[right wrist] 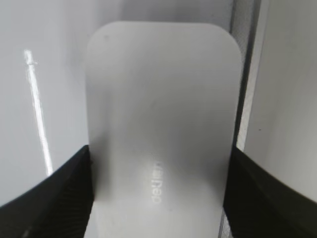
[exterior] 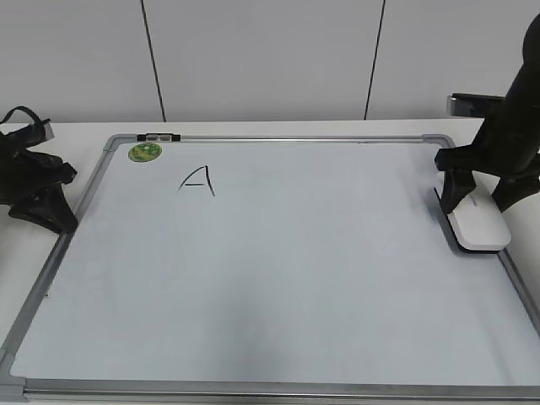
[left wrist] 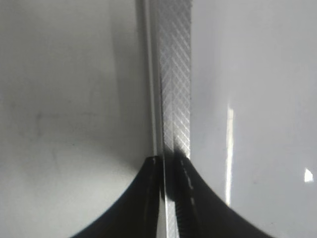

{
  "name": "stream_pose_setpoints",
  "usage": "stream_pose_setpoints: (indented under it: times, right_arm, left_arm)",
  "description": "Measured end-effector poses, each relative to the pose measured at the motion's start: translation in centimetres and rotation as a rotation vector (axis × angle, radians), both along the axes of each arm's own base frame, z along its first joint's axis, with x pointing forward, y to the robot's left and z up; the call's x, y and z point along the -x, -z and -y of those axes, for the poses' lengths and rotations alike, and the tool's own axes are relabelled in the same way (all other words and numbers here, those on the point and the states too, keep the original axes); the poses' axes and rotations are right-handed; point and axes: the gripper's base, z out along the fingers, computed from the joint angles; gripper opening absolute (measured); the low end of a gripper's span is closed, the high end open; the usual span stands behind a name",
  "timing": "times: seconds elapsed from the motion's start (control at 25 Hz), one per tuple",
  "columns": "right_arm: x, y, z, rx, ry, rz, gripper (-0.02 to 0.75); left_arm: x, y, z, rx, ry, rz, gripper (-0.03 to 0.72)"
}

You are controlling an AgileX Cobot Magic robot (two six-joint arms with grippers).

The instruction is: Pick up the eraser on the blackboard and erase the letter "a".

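We find the right pincer [exterior: 477,196] set down over the eraser [exterior: 477,224], one finger on each long side; in the right wrist view the dark fingers [right wrist: 54,191] sit flush against its flanks with no gap showing, so we judge it pinching the eraser, though whether the block has left the surface we cannot tell. The eraser lies at the right edge of the board [exterior: 278,278], its long side just beside the right frame rail [right wrist: 245,89], which leaves the outer finger little room and argues for a lift before any sideways travel. The only mark we can find is an angular "A" [exterior: 196,180] at far left, near the green sticker [exterior: 145,152]; no rounded "a" shows in these views. Between eraser and mark the board is bare white, so a sweep leftward meets nothing, the far rail and its black clip [exterior: 159,136] lying beyond the mark. The left pincer [exterior: 38,190] rests off the board's left rim; its wrist view shows only the ribbed rail [left wrist: 176,74] and dark finger bases, and it is shut.
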Motion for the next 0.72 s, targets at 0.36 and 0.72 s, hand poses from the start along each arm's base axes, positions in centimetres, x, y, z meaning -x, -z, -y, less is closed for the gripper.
stream_pose_setpoints:
  times: [0.36,0.72]
  right_arm:
    - [-0.20,0.90,0.32,0.036,-0.015,-0.010,0.530]
    - [-0.31,1.18,0.31,0.034,-0.011,-0.008,0.530]
  left_arm:
    - [0.00,0.00,0.00,0.001,0.000,0.000,0.058]
    - [0.00,0.00,0.00,0.001,0.000,0.000,0.058]
